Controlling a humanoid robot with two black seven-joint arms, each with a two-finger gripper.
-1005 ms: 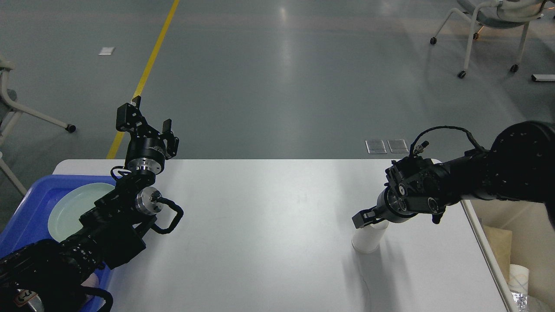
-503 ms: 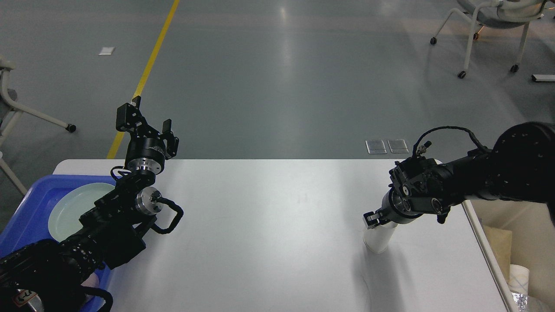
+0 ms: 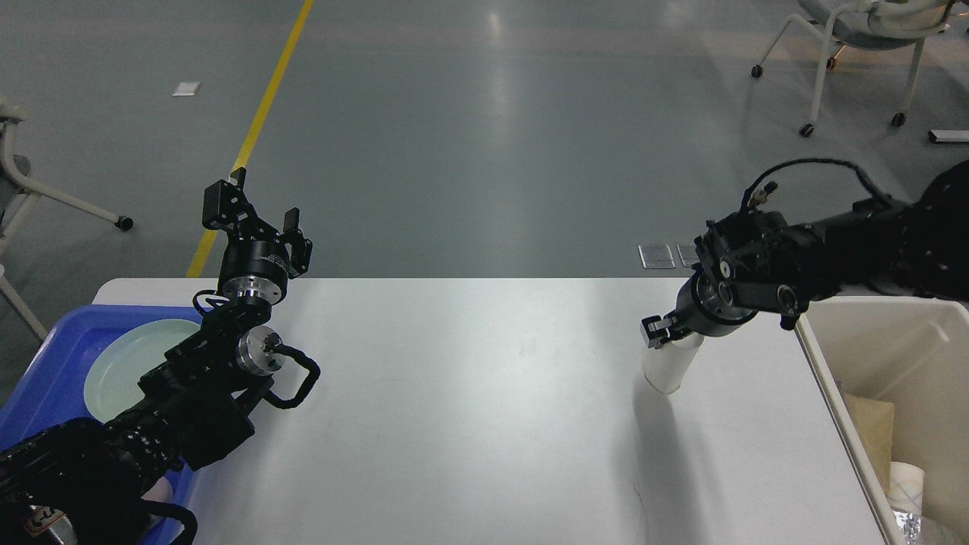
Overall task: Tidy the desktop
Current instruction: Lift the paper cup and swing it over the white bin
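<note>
The white desktop [image 3: 469,409] fills the lower middle of the head view. My right gripper [image 3: 662,333] is shut on the rim of a white paper cup [image 3: 670,367], which hangs tilted above the right part of the desktop and casts a shadow below. My left gripper [image 3: 261,200] is raised over the desktop's far left corner, its two fingers apart and nothing between them.
A blue tray [image 3: 45,363] with a pale green plate [image 3: 125,363] sits at the left edge, partly under my left arm. A beige bin [image 3: 893,363] holding a cup and brown paper stands off the right edge. Chairs stand on the grey floor beyond.
My right gripper lifted the white cup off the desktop and carried it up and to the right, toward the bin. The left arm has not moved.
</note>
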